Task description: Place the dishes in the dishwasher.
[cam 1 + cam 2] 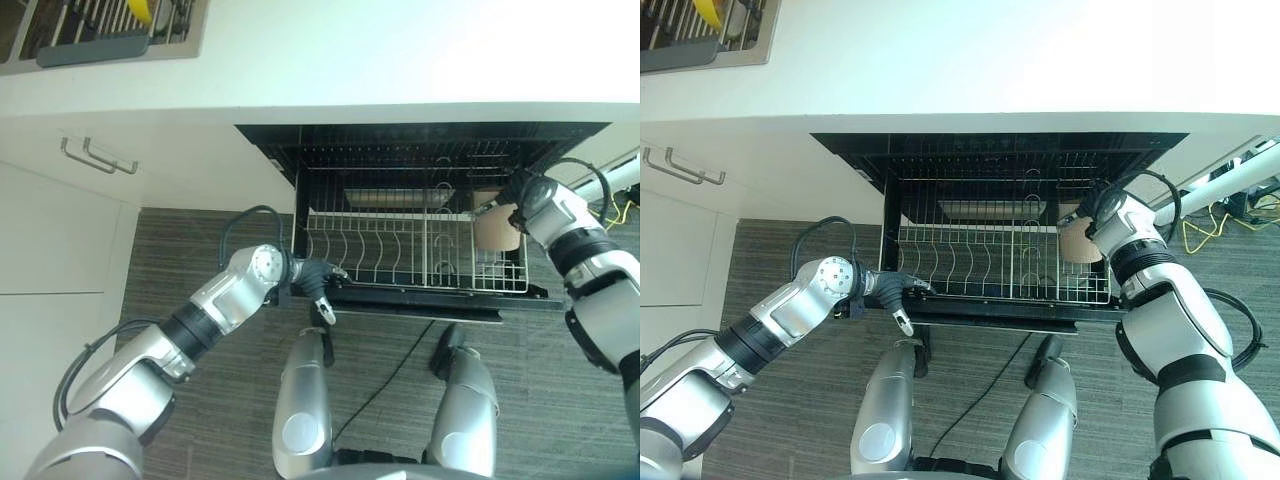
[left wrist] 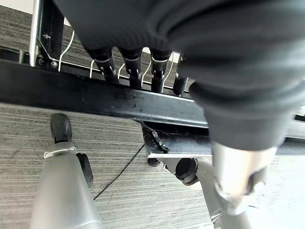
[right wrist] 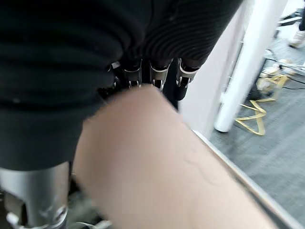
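The tan cup (image 1: 497,228) sits at the right end of the pulled-out dishwasher rack (image 1: 400,245), clasped by the right hand (image 1: 522,196), whose fingers curl over its edge in the right wrist view. The left hand (image 1: 318,278) rests on the rack's front rail (image 2: 95,95), fingers hooked over it. Judging by this, 1 cup is being loaded and not yet let go; more dishes seem to wait in the drying rack (image 1: 90,40) on the surface (image 1: 350,50). No writing is legible.
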Robot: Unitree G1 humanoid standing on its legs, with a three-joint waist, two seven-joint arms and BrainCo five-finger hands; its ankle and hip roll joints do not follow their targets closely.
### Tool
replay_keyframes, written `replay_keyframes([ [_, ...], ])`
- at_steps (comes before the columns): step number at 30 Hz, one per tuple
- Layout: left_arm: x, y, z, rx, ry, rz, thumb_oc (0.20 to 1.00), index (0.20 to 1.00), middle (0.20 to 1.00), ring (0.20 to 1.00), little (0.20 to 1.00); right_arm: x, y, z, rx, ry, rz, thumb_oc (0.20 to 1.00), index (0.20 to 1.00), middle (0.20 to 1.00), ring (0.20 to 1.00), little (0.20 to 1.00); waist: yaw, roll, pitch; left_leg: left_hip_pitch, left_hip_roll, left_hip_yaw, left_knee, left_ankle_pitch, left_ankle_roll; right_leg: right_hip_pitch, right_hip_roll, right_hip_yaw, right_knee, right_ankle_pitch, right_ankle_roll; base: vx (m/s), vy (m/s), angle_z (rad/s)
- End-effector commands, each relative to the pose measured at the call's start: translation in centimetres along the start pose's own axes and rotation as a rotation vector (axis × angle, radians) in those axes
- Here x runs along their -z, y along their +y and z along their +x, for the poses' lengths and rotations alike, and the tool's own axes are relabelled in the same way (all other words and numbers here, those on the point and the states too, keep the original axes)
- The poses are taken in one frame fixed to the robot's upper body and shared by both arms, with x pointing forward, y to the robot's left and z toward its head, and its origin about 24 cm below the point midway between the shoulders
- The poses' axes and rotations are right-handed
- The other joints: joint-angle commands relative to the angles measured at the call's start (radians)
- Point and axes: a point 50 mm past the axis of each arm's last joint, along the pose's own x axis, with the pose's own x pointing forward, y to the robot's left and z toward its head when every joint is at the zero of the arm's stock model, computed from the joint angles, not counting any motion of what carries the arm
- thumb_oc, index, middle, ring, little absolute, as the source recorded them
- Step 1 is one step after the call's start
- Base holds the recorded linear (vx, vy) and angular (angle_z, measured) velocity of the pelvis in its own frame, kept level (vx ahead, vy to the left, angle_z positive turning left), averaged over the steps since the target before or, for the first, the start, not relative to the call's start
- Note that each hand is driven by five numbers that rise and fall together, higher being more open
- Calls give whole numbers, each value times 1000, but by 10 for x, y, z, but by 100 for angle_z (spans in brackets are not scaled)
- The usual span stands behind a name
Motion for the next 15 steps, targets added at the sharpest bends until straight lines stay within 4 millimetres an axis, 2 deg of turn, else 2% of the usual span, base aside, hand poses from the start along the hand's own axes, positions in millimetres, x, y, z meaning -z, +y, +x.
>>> replay_keyframes([
  [1, 19, -29, -5, 94, 31, -62, 1000, 1000, 1000, 1000, 1000, -12, -38, -8, 62, -72, 160, 1000, 1000, 1000, 1000, 1000, 15, -25, -8, 26, 36, 2, -39, 13, -32, -28, -21, 47, 40, -41, 50, 0, 0, 0],
  [5, 21, -40, -2, 70, 42, -76, 1000, 1000, 1000, 1000, 1000, -21, -46, -19, 74, -193, 241, 1000, 1000, 1000, 1000, 1000, -5, -39, -6, 38, 40, 15, -43, 11, -30, -18, -10, 53, 32, -42, 51, 0, 0, 0],
  [8, 23, -52, -1, 36, 58, -92, 1000, 1000, 1000, 1000, 1000, -26, -54, -36, 95, -291, 283, 1000, 1000, 1000, 1000, 1000, -30, -50, -4, 53, 44, 31, -51, 11, -25, -8, 3, 61, 21, -42, 51, 16, 30, -2],
  [13, 27, -60, 1, -23, 66, -119, 1000, 1000, 1000, 1000, 1000, -25, -55, -53, 124, -378, 311, 1000, 1000, 1000, 1000, 1000, -58, -61, -1, 69, 51, 50, -53, 8, -21, 3, 15, 73, 13, -42, 51, 15, 25, -4],
  [15, 29, -60, 0, -59, 66, -124, 1000, 1000, 1000, 1000, 1000, -20, -49, -58, 102, -395, 328, 1000, 1000, 1000, 1000, 1000, -69, -66, -1, 74, 54, 58, -54, 7, -21, 8, 19, 78, 7, -42, 52, 7, 17, -9],
])
